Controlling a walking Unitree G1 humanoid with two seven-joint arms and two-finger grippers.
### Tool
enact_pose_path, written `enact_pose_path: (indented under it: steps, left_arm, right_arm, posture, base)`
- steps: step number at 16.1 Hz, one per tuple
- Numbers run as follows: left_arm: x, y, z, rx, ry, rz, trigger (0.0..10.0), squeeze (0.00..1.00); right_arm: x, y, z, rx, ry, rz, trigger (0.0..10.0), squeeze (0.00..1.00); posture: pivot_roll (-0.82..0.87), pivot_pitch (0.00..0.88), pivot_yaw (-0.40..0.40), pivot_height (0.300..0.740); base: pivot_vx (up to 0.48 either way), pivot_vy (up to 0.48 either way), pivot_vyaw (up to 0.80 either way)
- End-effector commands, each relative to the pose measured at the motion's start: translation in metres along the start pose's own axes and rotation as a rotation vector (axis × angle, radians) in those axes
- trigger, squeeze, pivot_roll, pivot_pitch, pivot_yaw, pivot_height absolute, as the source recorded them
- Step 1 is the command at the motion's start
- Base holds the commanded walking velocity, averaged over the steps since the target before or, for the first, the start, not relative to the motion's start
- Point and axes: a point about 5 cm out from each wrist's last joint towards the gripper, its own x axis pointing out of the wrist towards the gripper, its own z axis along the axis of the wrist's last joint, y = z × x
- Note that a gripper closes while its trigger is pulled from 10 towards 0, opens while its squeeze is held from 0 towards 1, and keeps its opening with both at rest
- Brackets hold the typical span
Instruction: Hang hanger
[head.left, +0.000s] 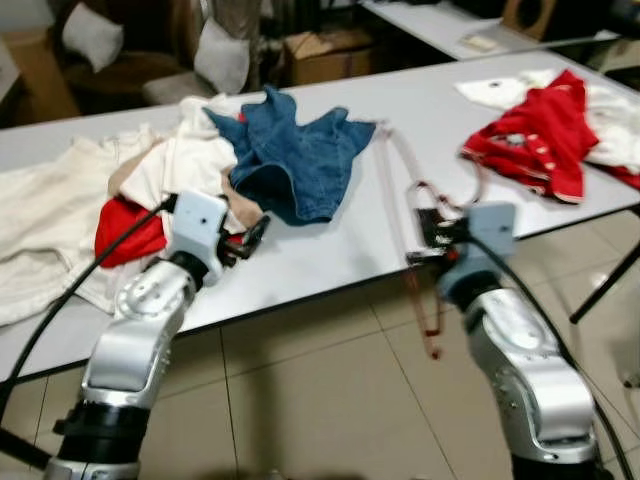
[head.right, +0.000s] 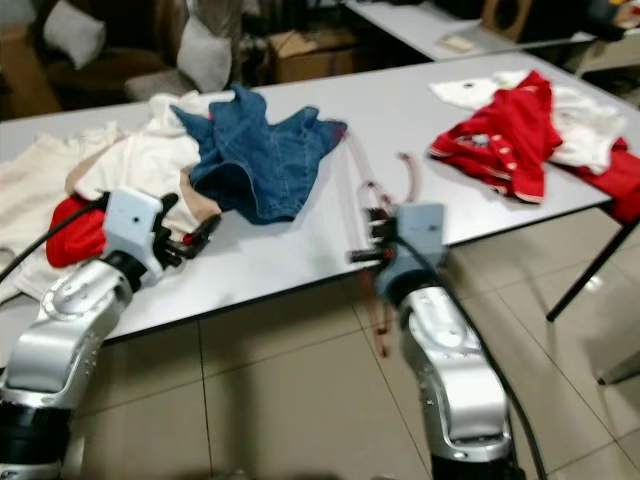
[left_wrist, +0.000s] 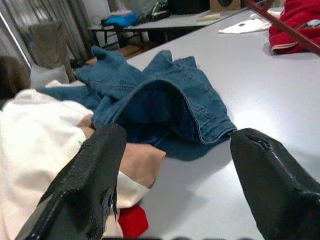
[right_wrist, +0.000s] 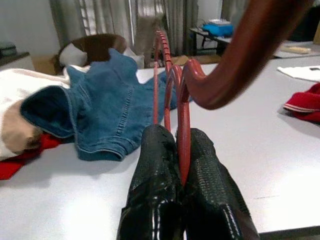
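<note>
A reddish-brown hanger (head.left: 386, 172) is held up over the white table (head.left: 330, 250), and its lower part hangs past the front edge (head.right: 381, 320). My right gripper (head.left: 430, 237) is at that edge, shut on the hanger's thin bar (right_wrist: 183, 125). A blue denim jacket (head.left: 296, 158) lies crumpled at the table's middle, just left of the hanger. My left gripper (head.left: 254, 236) hovers low over the table in front of the jacket (left_wrist: 175, 100), open with nothing between its fingers (left_wrist: 95, 170).
Cream clothes (head.left: 60, 200) and a red cloth (head.left: 125, 232) are piled at the table's left. A red and white garment (head.left: 545, 140) lies at its right end. Behind stand a cardboard box (head.left: 325, 55), cushioned chairs and another table (head.left: 440, 20). A black table leg (head.left: 605, 285) slants at the right.
</note>
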Motion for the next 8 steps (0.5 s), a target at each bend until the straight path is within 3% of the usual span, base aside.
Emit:
enact_pose_path:
  steps: [1,3,8]
  left_arm:
    - [0.000,-0.002,-0.002,0.032,0.009,-0.015,10.0,0.00]
    - [0.000,-0.006,-0.006,0.063,0.028,-0.043,10.0,0.00]
    - [0.003,-0.013,-0.027,0.242,0.159,-0.149,10.0,0.00]
  right_arm:
    - [-0.001,-0.003,0.001,-0.009,-0.009,-0.001,10.0,0.00]
    - [-0.002,-0.007,-0.001,-0.011,-0.004,-0.021,10.0,0.00]
    - [-0.004,-0.018,-0.005,-0.016,0.017,-0.057,10.0,0.00]
  posture:
    - [-0.06,0.000,0.070,0.740]
    - [-0.06,0.000,0.078,0.740]
    - [-0.06,0.000,0.078,0.740]
  base:
    - [0.000,0.315,0.00]
    - [0.000,0.313,0.00]
    - [0.000,0.000,0.00]
